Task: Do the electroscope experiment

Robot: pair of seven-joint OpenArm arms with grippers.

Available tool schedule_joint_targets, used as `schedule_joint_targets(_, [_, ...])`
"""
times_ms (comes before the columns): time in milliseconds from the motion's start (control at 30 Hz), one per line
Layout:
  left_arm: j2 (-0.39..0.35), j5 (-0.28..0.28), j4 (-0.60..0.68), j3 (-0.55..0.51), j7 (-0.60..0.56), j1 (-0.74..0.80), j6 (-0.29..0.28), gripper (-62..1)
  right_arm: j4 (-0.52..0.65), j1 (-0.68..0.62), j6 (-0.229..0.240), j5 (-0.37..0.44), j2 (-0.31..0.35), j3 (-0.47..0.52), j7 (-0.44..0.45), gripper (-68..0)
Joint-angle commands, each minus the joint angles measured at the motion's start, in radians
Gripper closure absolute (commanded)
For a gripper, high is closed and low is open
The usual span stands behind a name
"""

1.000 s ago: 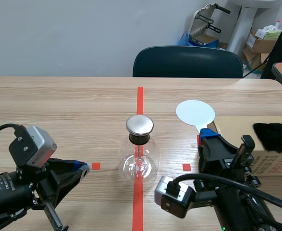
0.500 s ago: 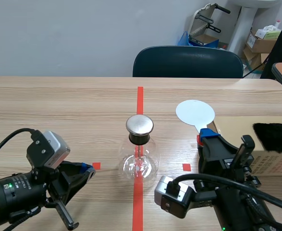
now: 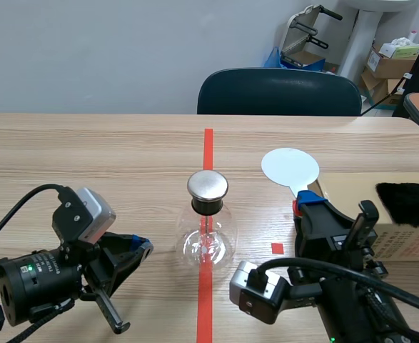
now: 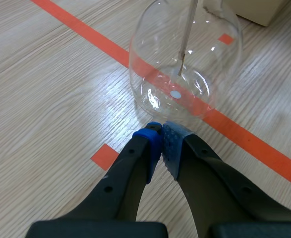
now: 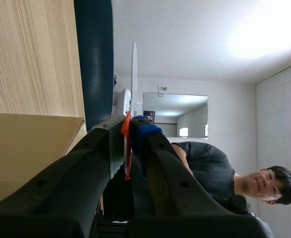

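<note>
We see the flask [image 3: 208, 239] upright on the red tape line [image 3: 208, 146], at the middle of the bench [image 3: 88, 157], with a metal cap [image 3: 208, 185] on top. The left tool [image 3: 142, 248], fingers pressed together on nothing, is low, just beside the flask's base. The right tool [image 3: 303, 203] pinches the handle of a white disc [image 3: 289, 166], right of the flask. Beside this tool lies a box [image 3: 359, 189] with black fur [image 3: 407, 202] on it.

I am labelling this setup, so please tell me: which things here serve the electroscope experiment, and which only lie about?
For the job: glass electroscope flask; white disc in the right pincer; probably black fur.
Lying about: cardboard box; chair.
</note>
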Motion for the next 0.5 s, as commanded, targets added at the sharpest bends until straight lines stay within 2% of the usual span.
schedule_joint_targets(0, [0.026,0.018,0.006,0.002,-0.008,-0.009,-0.003,-1.3,0.014,0.009,-0.012,-0.005,0.003,0.002,-0.003,-0.9])
schedule_joint_targets(67, [0.04,0.032,-0.005,0.002,0.001,-0.009,-0.003,-1.3,0.014,0.009,-0.012,-0.005,0.003,0.002,-0.003,-0.9])
schedule_joint_targets(467, [0.047,0.031,-0.015,0.002,0.01,-0.009,-0.002,-1.3,0.014,0.008,-0.012,-0.005,0.002,0.002,0.004,-0.9])
